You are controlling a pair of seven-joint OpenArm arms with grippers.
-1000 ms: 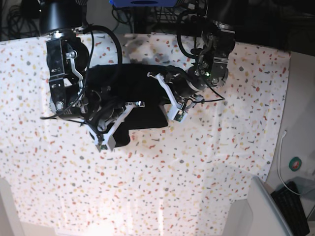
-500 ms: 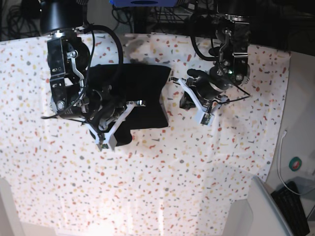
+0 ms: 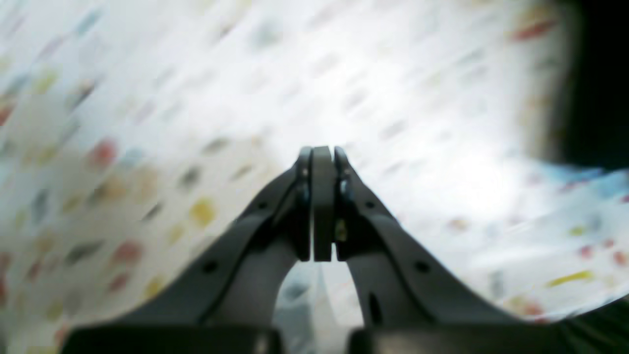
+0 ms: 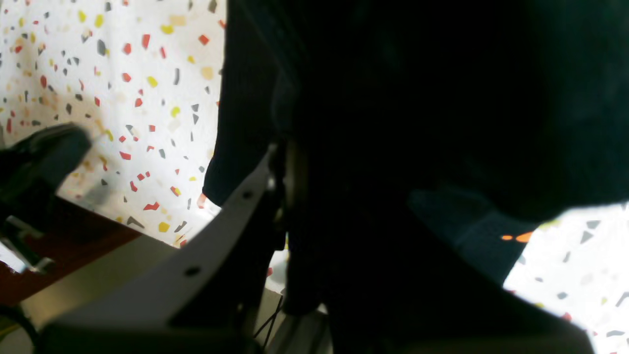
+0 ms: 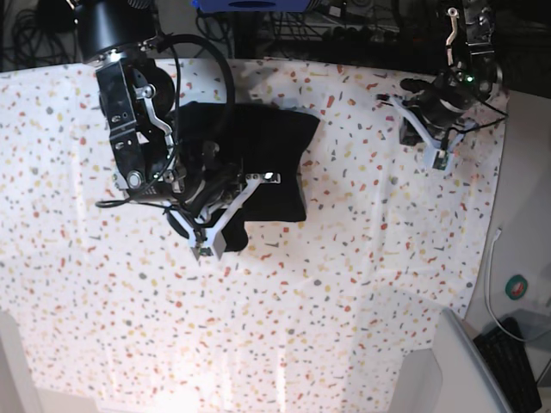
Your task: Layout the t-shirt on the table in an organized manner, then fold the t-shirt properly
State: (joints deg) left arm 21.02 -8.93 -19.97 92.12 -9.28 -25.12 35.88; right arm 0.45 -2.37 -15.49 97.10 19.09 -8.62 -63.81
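Base cam hung overhead, looked straight down on the whole table [image 5: 362,284], far edge at frame top. My left wrist cam sat right behind my left gripper [image 3: 322,162], close over blurred speckled cloth near the table's far right corner. My right wrist cam sat very near the t-shirt [image 4: 417,98]; base shared that shirt [image 5: 267,163].

Your counter [image 5: 362,284] wears a white speckled cloth; on it the black shirt [image 5: 258,155] lies bunched toward the far left, the near half bare.
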